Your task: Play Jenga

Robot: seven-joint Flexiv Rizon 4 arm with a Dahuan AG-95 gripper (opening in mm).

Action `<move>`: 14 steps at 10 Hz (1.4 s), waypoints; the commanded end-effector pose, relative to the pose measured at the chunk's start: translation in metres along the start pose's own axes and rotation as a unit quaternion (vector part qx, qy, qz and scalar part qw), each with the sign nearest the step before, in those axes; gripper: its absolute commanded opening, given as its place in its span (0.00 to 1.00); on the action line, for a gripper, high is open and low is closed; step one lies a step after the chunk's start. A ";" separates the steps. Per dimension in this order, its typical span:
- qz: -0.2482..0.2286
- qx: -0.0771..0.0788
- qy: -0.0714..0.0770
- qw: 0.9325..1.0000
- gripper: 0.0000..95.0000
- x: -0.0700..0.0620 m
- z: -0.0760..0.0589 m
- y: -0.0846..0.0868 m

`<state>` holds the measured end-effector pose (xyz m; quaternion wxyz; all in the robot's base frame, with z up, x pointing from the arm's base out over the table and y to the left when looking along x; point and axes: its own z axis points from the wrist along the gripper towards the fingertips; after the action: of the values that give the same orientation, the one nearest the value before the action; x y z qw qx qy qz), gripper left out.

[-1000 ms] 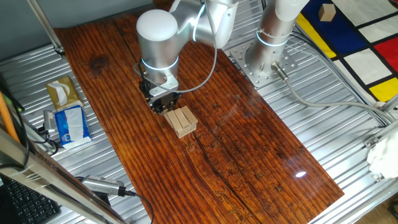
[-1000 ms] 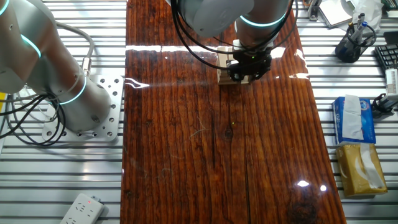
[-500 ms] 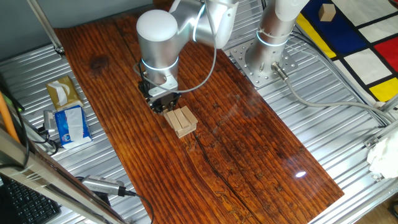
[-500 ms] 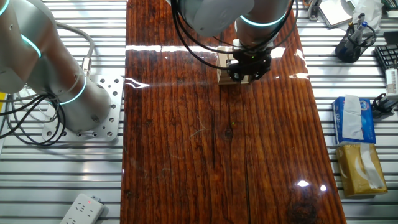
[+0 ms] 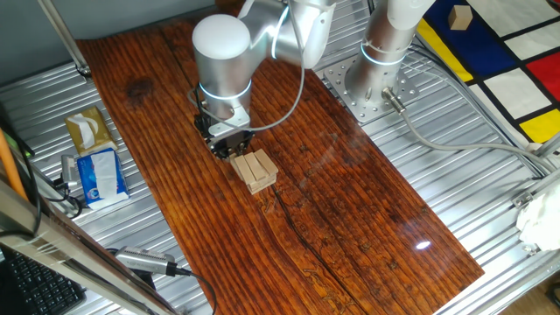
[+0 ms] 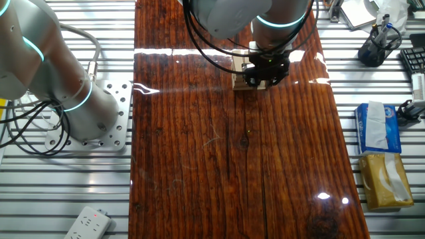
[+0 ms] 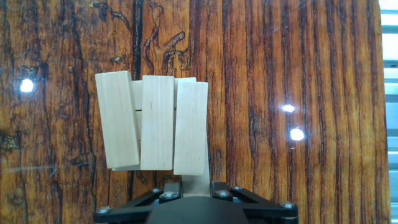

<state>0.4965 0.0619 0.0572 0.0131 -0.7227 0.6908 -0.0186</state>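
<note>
The Jenga pile (image 5: 255, 170) is a low stack of pale wooden bars on the dark wooden table (image 5: 350, 201). In the hand view its top layer (image 7: 155, 121) has three bars abreast, slightly fanned. A lower bar (image 7: 198, 178) sticks out toward me and runs between my fingers. My gripper (image 5: 233, 149) is right at the pile's near end, low on the table, shut on that bar. From the other fixed view the gripper (image 6: 264, 74) hides most of the pile (image 6: 238, 65). In the hand view my gripper (image 7: 193, 188) sits at the bottom edge.
A blue tissue pack (image 5: 98, 173) and a tan tissue box (image 5: 87, 129) lie left of the table. A second arm's base (image 5: 376, 79) stands at the back right. A lone tan cube (image 5: 458, 16) sits on the coloured mat. A power strip (image 6: 86, 224) lies off the table.
</note>
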 end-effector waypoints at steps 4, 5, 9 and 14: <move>0.000 -0.001 -0.001 1.000 0.00 0.000 0.000 0.000; -0.007 0.000 0.000 1.000 0.00 0.000 0.000 0.000; -0.016 0.000 0.000 1.000 0.00 0.000 0.000 0.000; -0.028 0.002 0.002 1.000 0.00 0.000 0.000 0.000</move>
<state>0.4960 0.0619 0.0576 0.0132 -0.7420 0.6699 -0.0216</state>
